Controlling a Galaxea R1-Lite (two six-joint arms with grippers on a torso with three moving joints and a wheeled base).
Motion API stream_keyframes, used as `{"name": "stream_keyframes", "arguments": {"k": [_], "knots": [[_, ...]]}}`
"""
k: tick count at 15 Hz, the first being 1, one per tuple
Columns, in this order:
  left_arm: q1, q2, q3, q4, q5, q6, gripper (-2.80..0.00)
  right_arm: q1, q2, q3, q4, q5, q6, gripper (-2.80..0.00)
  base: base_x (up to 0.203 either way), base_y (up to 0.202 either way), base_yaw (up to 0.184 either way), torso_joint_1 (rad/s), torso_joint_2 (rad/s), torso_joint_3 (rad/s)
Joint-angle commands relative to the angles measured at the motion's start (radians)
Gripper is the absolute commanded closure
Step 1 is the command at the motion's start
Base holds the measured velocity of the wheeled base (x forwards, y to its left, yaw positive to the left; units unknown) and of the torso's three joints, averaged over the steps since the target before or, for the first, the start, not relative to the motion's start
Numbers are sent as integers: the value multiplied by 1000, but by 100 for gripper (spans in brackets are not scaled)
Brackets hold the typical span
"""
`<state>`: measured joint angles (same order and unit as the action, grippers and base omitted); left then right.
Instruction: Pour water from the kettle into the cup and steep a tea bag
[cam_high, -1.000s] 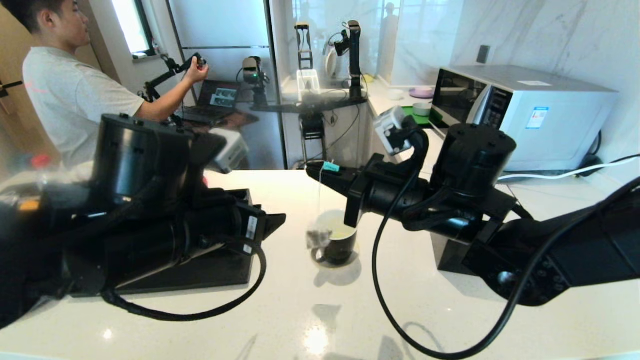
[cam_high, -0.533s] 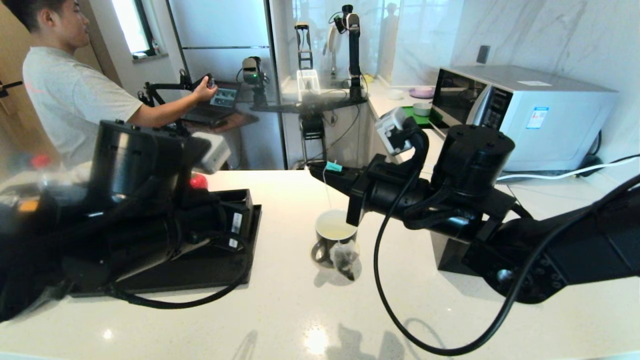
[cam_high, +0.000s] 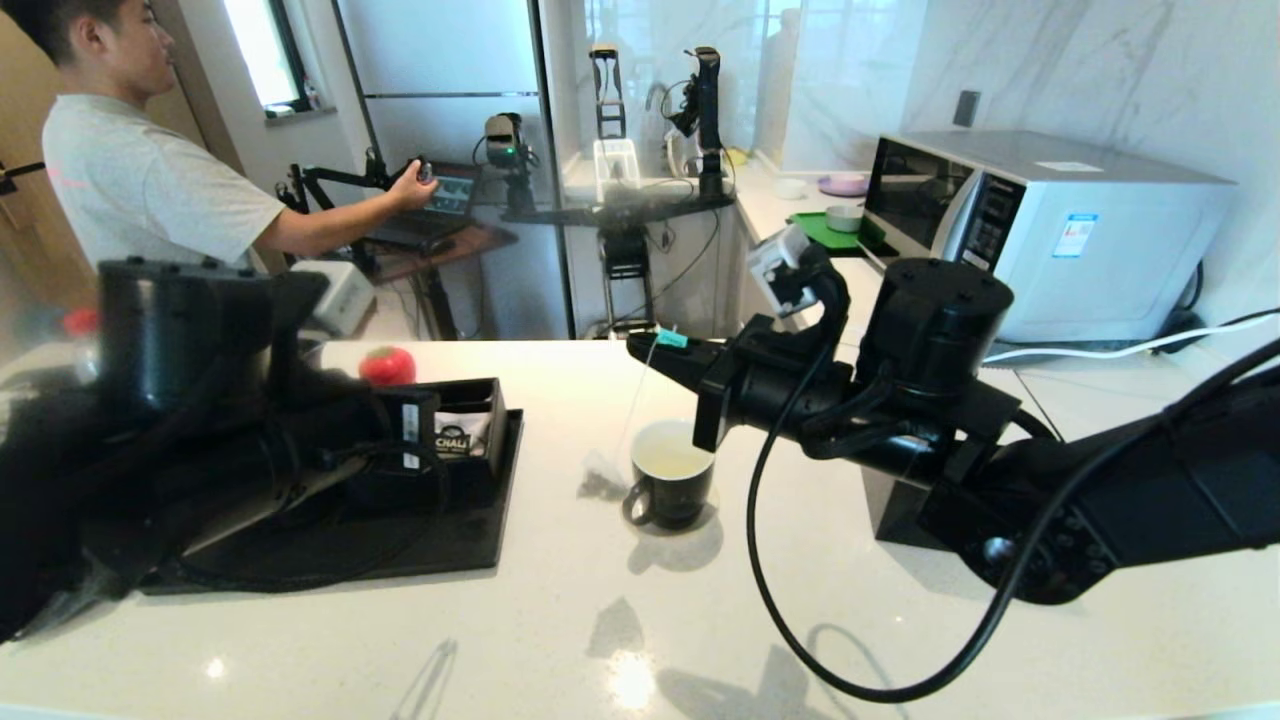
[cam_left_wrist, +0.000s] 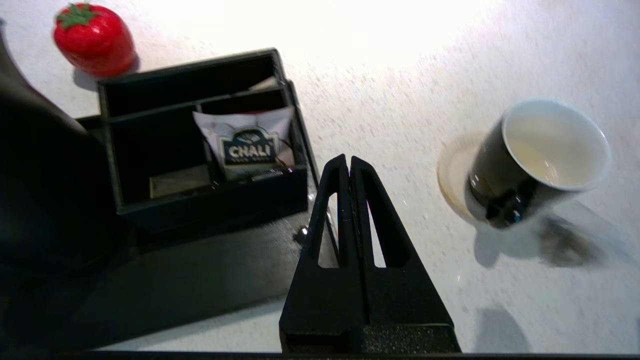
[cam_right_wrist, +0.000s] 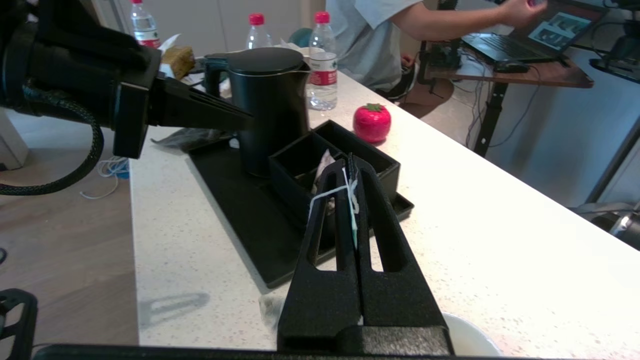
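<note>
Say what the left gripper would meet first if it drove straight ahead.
The left gripper would likely meet bare white speckled countertop, between the black compartment box and the black white-lined mug; depth unclear.

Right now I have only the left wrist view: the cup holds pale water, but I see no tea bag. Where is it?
Observer: The tea bag hangs outside the cup, on the cup's left in the head view, not in it.
Operator: What is holding it?
Observer: The right gripper, shut on the bag's tag, higher than the cup.
Operator: And the kettle?
Observer: The kettle stands upright on the black tray, behind the box.
</note>
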<state>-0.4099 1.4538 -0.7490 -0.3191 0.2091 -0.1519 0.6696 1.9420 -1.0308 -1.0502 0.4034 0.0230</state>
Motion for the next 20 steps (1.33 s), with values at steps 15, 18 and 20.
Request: {"name": "stream_keyframes", "arguments": {"k": [15,18,20], "knots": [[355,-324,659,-366,2,8,0,-8,35,-11,-11,3,-38,0,0,0,0,0,0,0],[370,-441,716,-365,3,6,0,-16,25,-9,-14,3,-38,0,0,0,0,0,0,0],[427,-511,743,-355,3,11,0,-16,17,-9,-13,5,-38,0,0,0,0,0,0,0]]}}
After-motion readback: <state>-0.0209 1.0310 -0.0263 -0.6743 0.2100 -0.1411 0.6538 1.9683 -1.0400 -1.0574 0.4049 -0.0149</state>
